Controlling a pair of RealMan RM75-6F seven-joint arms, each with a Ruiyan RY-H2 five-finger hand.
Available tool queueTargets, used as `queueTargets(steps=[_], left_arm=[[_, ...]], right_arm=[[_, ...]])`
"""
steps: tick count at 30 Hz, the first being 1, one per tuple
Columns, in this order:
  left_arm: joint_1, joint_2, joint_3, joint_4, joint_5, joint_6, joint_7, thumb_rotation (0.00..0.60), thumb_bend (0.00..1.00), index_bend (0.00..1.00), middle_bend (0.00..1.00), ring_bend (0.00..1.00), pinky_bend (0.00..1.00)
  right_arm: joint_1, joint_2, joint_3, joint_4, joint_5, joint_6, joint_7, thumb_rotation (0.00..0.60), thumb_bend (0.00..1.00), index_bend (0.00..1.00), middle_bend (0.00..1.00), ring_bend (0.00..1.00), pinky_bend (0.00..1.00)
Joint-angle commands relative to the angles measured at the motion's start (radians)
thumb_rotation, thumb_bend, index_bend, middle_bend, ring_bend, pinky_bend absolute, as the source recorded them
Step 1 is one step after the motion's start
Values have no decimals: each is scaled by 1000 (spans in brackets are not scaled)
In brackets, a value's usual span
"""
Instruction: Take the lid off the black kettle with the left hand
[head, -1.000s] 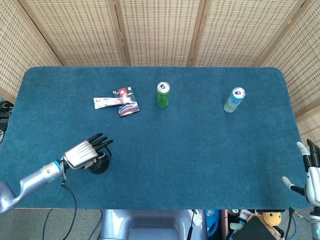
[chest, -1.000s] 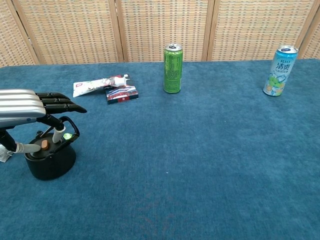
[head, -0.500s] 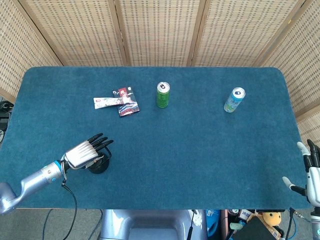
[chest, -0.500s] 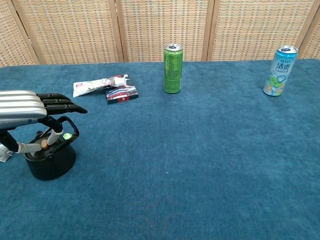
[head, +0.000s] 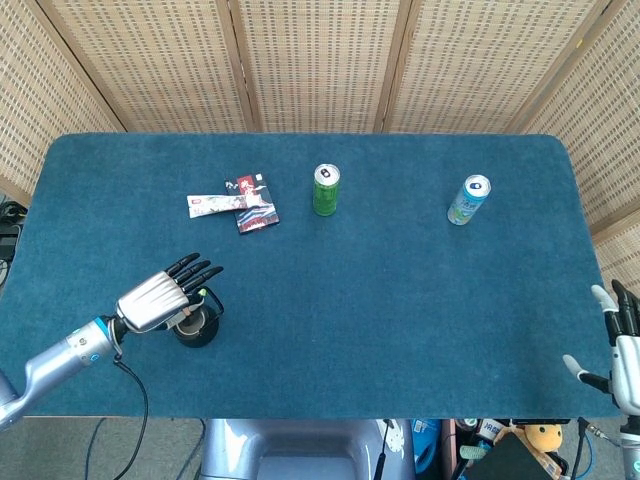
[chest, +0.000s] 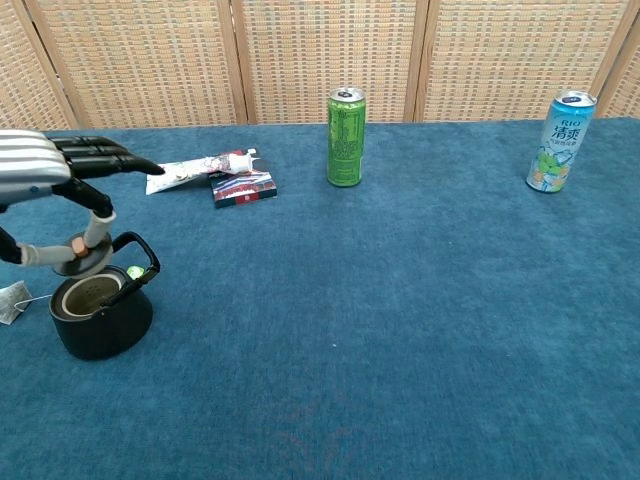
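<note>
The left hand (chest: 45, 175) hovers just above the black kettle (chest: 100, 315), pinching the lid (chest: 80, 262) by its knob clear of the open mouth, other fingers stretched forward. The right hand (head: 622, 345) hangs off the blue table (head: 400, 290) edge, fingers spread, empty. Woven screens (head: 320, 60) stand behind.

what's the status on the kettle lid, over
Left hand pinches the lid, lifted just above the open black kettle. Right hand open, idle at the table edge. Nothing in the way.
</note>
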Motion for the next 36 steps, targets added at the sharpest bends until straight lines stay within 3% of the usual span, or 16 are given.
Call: queueTargets(steps=[1, 5, 11, 15, 23, 24, 26, 28, 31, 36], left_arm=[[27, 38, 9, -37, -16, 18, 14, 600, 413, 636, 0, 0, 0], [100, 63, 40, -62, -51, 51, 21, 600, 413, 636, 0, 0, 0], [230, 8, 81, 31, -93, 113, 1, 600, 413, 636, 0, 0, 0], [276, -40, 83, 95, -111, 130, -31, 600, 413, 636, 0, 0, 0], [273, -105, 49, 130, -161, 56, -53, 600, 413, 636, 0, 0, 0], [273, -111, 44, 132, -167, 50, -46, 600, 413, 617, 0, 0, 0], [272, -111, 42, 122, -180, 26, -30, 600, 369, 486, 0, 0, 0], [266, -84, 38, 71, -210, -20, 14, 600, 264, 227, 0, 0, 0], [270, -30, 18, -25, -237, -13, 60, 600, 209, 15, 0, 0, 0], [319, 65, -34, -159, -249, 140, 54, 600, 205, 0, 0, 0, 0]], right_arm=[[-1, 1, -2, -2, -4, 1, 1, 600, 0, 0, 0, 0, 0], [-4, 5, -5, -5, -11, 6, 10, 600, 0, 0, 0, 0, 0], [-8, 12, -11, -12, -26, 11, 25, 600, 0, 0, 0, 0, 0], [-9, 14, -14, -16, -35, 12, 26, 600, 0, 0, 0, 0, 0], [-8, 17, -17, -17, -39, 9, 34, 600, 0, 0, 0, 0, 0], [-8, 18, -17, -17, -39, 9, 35, 600, 0, 0, 0, 0, 0], [-9, 18, -16, -15, -37, 10, 37, 600, 0, 0, 0, 0, 0], [-9, 19, -14, -15, -34, 10, 40, 600, 0, 0, 0, 0, 0], [-10, 20, -15, -16, -35, 11, 41, 600, 0, 0, 0, 0, 0], [-11, 18, -14, -18, -37, 15, 33, 600, 0, 0, 0, 0, 0]])
